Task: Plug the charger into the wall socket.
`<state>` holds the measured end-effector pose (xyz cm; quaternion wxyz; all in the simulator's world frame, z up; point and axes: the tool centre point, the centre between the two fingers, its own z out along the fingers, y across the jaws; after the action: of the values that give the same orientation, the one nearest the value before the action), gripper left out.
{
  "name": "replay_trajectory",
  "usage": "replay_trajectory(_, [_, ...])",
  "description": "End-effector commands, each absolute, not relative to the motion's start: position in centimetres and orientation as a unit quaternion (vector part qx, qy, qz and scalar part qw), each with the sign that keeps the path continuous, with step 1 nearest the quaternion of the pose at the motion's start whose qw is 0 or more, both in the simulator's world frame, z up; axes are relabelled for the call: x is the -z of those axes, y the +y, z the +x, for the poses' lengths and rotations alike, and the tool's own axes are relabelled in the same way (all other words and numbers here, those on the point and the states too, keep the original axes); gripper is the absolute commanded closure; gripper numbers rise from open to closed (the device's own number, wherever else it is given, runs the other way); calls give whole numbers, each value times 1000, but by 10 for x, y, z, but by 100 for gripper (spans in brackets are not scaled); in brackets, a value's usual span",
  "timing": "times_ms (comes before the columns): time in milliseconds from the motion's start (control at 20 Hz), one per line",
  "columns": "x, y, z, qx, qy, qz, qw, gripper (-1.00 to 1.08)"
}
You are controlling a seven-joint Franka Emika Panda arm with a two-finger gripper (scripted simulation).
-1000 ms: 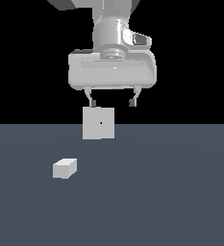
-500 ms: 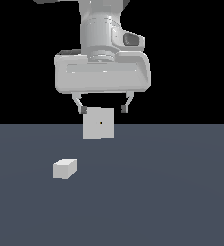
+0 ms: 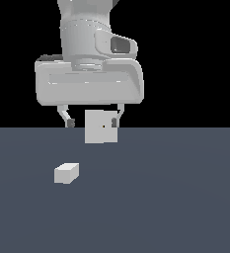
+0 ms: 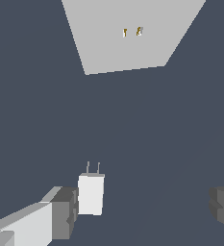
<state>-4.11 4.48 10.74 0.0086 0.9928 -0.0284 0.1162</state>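
Note:
The charger (image 3: 66, 173), a small white block, lies on the floor toward the exterior view's left. In the wrist view the charger (image 4: 91, 193) shows two thin prongs pointing toward the wall socket (image 4: 132, 38). That wall socket (image 3: 100, 133) is a flat white upright panel with a tiny dark dot, standing farther back. My gripper (image 3: 92, 122) hangs open above the floor, higher than the charger and to its right in the exterior view. Nothing is between its fingers. In the wrist view one finger (image 4: 60, 214) sits right beside the charger, and the gripper (image 4: 142, 209) is wide apart.
A flat dark grey-blue floor (image 3: 175, 197) carries the block and the panel. Behind it the backdrop is plain black. No other objects show.
The gripper has come down and shifted toward the exterior view's left, and looks larger. It stays open. The charger and the socket have not moved.

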Motion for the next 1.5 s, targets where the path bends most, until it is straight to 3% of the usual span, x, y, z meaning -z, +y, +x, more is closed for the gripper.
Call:
replay_trajectory(0, [-101, 52, -45, -132, -32, 991, 8, -92])
replay_trajectory(750, [-71, 83, -56, -203, -48, 978, 11, -92])
replay_trajectory(1450, [-62, 90, -58, -219, -52, 974, 12, -92])
